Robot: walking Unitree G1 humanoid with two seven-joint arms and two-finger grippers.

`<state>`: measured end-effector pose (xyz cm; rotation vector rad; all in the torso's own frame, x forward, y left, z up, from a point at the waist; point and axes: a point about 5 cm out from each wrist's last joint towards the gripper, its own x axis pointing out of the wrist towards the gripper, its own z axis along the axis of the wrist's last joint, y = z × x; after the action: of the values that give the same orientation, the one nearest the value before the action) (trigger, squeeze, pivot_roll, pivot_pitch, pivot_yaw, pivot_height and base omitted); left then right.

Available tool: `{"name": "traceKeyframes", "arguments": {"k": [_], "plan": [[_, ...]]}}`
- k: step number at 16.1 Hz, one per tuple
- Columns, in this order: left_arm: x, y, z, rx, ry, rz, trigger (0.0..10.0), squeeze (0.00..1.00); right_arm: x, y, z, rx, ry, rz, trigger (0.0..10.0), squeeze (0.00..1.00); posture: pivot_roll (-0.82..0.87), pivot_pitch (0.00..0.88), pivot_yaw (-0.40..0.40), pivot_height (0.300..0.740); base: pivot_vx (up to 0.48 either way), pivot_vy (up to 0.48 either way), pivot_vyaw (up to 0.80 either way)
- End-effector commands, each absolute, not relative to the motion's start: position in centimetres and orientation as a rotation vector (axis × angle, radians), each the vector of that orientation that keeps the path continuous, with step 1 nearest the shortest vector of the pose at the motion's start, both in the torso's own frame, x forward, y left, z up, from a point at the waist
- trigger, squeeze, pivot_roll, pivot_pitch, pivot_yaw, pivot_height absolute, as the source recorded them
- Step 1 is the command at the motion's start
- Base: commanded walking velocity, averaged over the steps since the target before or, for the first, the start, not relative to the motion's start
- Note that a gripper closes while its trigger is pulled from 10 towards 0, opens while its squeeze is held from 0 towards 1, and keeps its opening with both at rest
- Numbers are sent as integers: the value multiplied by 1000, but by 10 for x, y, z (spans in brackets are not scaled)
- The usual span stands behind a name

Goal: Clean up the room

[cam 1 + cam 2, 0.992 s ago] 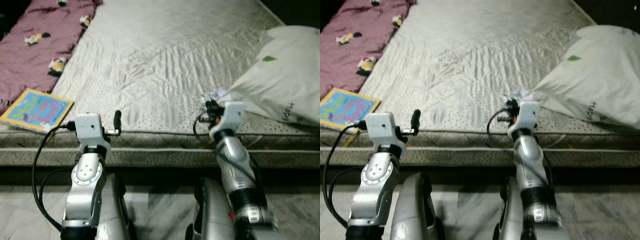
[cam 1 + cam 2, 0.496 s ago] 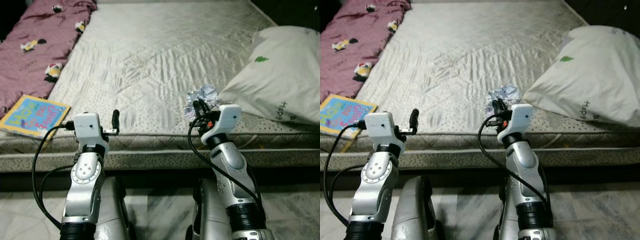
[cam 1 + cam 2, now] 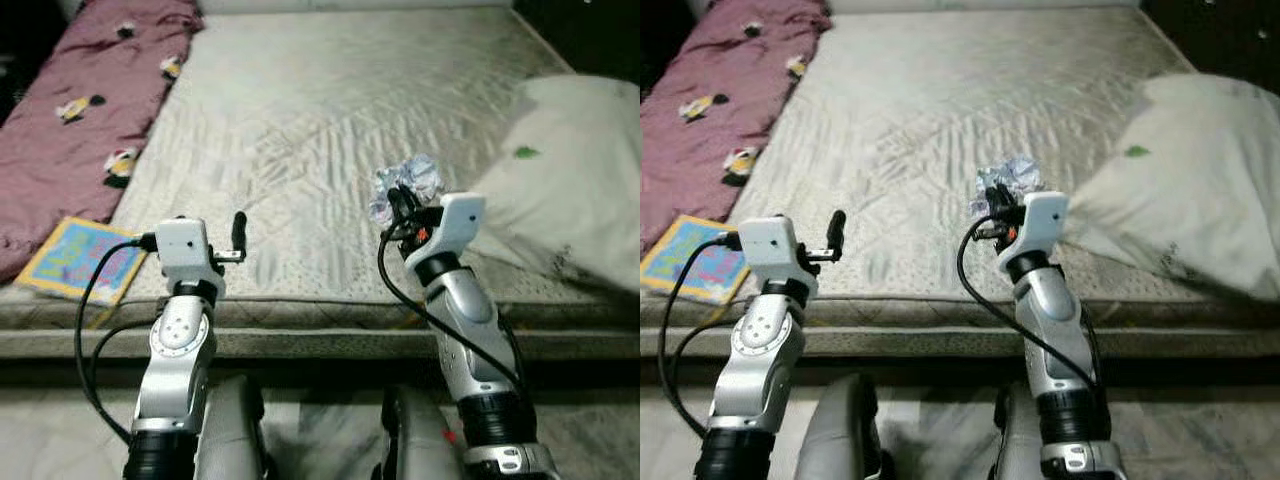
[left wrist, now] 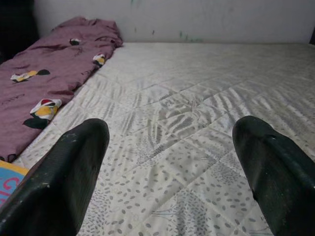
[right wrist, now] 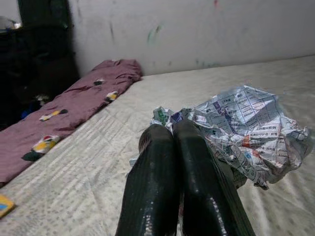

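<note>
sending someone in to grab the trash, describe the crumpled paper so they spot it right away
On the pale quilted mattress, look left of the white pillow. The crumpled paper is pinched by the right gripper: a wrinkled ball of printed newsprint, unlike the flat colourful book.

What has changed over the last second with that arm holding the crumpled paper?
The right gripper, shut on the crumpled paper, has pulled away from the pillow and lifted the wad over the mattress. A second ago it was low, beside the pillow's corner. The left gripper stays open and empty but has risen too; the book and the maroon blanket lie as before.
</note>
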<state>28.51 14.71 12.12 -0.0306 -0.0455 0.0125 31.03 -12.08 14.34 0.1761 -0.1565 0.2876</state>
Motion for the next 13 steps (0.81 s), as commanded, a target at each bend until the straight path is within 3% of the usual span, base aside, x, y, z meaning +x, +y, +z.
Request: {"name": "traceKeyframes", "arguments": {"k": [1, 4, 9, 13], "plan": [[283, 147, 119, -30, -45, 7, 10000, 0, 311, -119, 155, 174, -196, 303, 10000, 0, -20, 0, 52, 699, 0, 0, 0], [279, 148, 112, -12, -18, 12, 10000, 0, 306, -120, 153, 170, -187, 299, 10000, 0, -37, 0, 60, 737, 0, 0, 0], [275, 144, 95, -46, 22, -22, 10000, 0, 305, -124, 140, 107, -137, 342, 10000, 0, -30, 0, 46, 740, 0, 0, 0], [292, 160, 113, 52, -6, 4, 10000, 0, 307, -127, 151, 56, -135, 407, 10000, 0, -37, 0, 76, 740, 0, 0, 0]]}}
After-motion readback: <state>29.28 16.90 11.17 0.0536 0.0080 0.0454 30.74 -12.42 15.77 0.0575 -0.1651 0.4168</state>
